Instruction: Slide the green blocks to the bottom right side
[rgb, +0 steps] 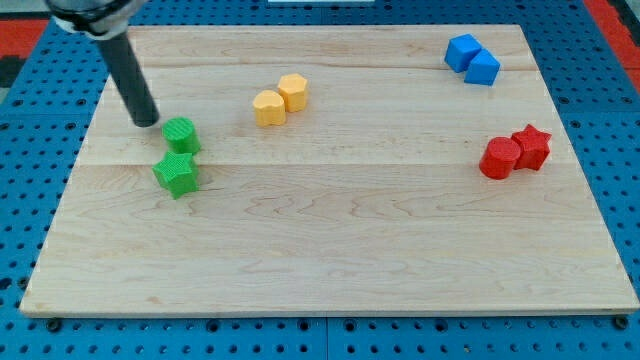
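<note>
Two green plastic blocks, a round one (181, 134) above a star-shaped one (176, 173), lay near the wooden board's (330, 250) left side, almost touching. My tip (147, 121), a bare rod grasping nothing, stood just left of the round block.

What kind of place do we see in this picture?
Probably a robotics lab bench set up for pushing experiments: a bare wooden board lies on blue tiles, small coloured blocks sit on it in pairs, and my tip stands just left of the green blocks.
</note>
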